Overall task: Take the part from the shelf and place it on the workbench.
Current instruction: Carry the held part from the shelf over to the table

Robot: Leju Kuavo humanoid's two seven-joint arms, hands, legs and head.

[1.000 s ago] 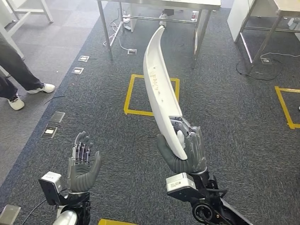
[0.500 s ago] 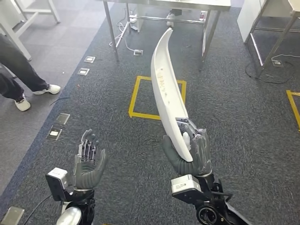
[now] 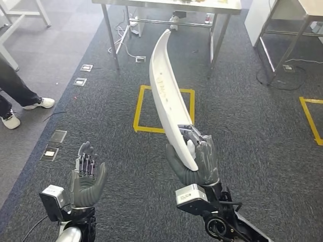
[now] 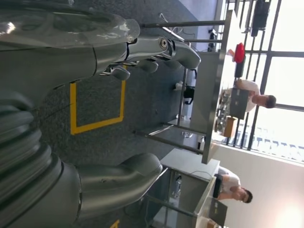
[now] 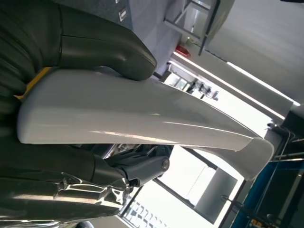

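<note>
Closest to the robot, the left hand [image 3: 87,177] is held open with its fingers [image 4: 150,47] close together and nothing in it. Beside it, the right hand [image 3: 194,161] is wrapped around the bottom end of the part [image 3: 167,96]. The thumb [image 5: 107,50] presses on one side and the other fingers press on the other side.

The part is a long, curved white shell, and it sticks up and away from the hand like a big banana. It looks hard and smooth, and it shines in the right wrist view, so I think it may be slippery. It looks thin and not very heavy, since one hand holds it up. But the hand grips only the low end, so the long top could swing or tip. Holding it nearer the middle, or helping with the empty hand, would likely keep it steadier. The pointed tip could bump things.

Farther out on the dark carpet is a yellow square [image 3: 163,108]. Past that stands a metal table [image 3: 167,5], which may be the workbench. The part is not on it yet. A person's shoe [image 3: 40,103] is off to the left.
</note>
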